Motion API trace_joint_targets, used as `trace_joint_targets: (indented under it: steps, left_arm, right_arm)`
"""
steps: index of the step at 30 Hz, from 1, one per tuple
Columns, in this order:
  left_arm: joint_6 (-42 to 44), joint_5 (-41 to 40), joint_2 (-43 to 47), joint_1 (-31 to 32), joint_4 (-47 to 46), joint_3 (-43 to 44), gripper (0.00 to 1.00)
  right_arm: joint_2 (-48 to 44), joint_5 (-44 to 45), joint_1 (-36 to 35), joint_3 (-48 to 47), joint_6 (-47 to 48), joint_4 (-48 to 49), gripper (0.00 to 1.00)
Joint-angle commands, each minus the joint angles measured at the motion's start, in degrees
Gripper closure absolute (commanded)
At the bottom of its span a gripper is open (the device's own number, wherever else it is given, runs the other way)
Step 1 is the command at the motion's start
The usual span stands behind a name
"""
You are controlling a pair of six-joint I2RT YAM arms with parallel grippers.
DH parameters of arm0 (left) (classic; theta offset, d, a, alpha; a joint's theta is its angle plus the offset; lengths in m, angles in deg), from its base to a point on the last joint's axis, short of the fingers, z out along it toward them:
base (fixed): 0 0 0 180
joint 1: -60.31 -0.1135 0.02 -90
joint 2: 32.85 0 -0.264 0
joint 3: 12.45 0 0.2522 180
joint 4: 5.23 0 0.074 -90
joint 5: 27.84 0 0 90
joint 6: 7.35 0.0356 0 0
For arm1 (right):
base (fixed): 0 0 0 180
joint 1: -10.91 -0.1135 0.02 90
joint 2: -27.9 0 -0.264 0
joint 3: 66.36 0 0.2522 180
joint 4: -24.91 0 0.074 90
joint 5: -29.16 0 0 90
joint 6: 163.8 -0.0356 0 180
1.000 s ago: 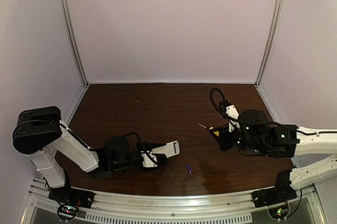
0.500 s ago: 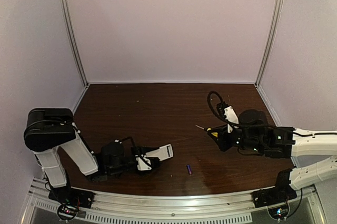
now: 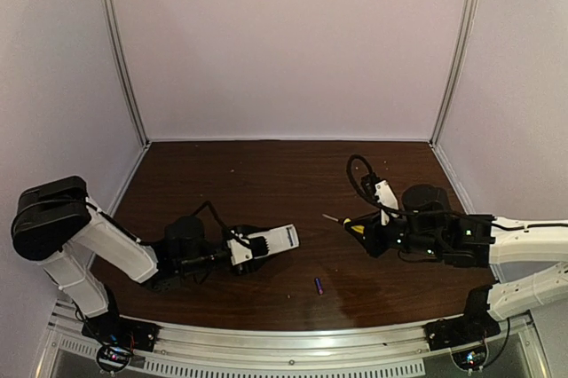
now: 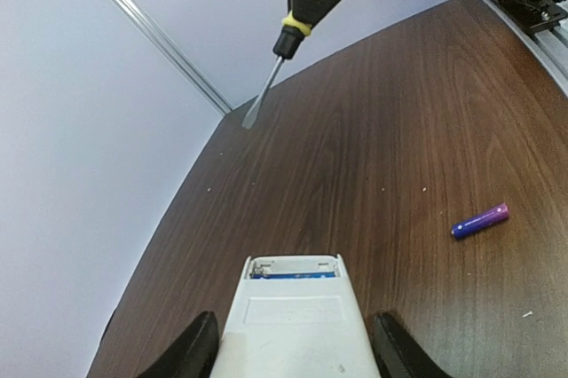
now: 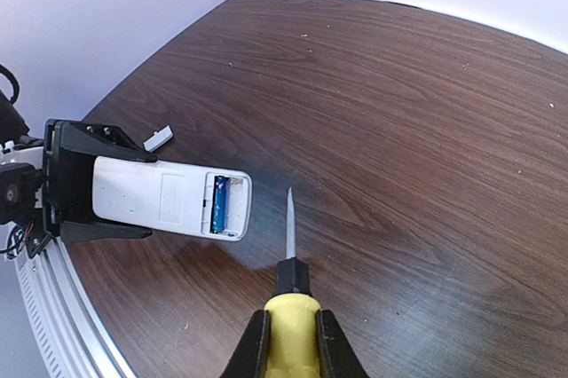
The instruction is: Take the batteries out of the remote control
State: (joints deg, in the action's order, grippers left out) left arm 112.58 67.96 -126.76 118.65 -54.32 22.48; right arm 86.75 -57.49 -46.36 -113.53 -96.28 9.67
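Observation:
My left gripper (image 3: pixel 245 252) is shut on the white remote control (image 3: pixel 269 241), holding it by its sides with the open battery bay facing up. In the left wrist view the remote (image 4: pixel 297 325) sits between my fingers (image 4: pixel 201 348). One blue battery (image 5: pixel 219 204) lies in the bay of the remote (image 5: pixel 160 196). A second blue-purple battery (image 3: pixel 319 286) lies loose on the table, to the right in the left wrist view (image 4: pixel 480 220). My right gripper (image 3: pixel 369 236) is shut on a yellow-handled screwdriver (image 5: pixel 290 311). Its tip points toward the remote's open end, a small gap away.
A small white cover piece (image 5: pixel 157 138) lies on the dark wooden table (image 3: pixel 266 183) behind the left gripper. The screwdriver (image 4: pixel 306 1) hangs above the table beyond the remote. A metal rail (image 3: pixel 293 350) runs along the near edge, and pale walls close in the sides and back.
My left gripper has swung the remote a little away from the near edge and to the right. My right gripper has moved the screwdriver slightly left, toward the remote.

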Motion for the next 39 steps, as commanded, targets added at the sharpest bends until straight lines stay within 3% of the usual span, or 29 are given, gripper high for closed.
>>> trace_joint_targets:
  steps: [1,11,27,36,39]
  left_arm:
    - [-2.7,7.2,2.3,-0.9,9.9,3.3,1.00]
    - [-4.7,5.4,0.1,-1.7,22.3,10.8,1.00]
    - [-4.9,9.5,2.4,-1.9,22.2,9.9,1.00]
    - [-3.5,13.6,4.1,-1.9,20.4,7.8,1.00]
    - [-3.3,14.2,4.4,-1.9,20.2,7.7,1.00]
  right_arm:
    - [-1.6,-3.2,0.5,0.8,-0.7,1.2,1.00]
    - [-3.8,-7.1,0.5,2.9,-2.9,4.1,1.00]
    - [3.5,-17.7,0.5,2.7,-4.4,12.7,1.00]
    - [7.8,-18.7,1.6,-0.3,-6.3,7.9,1.00]
    - [9.6,-22.7,2.8,-0.7,-7.3,7.5,1.00]
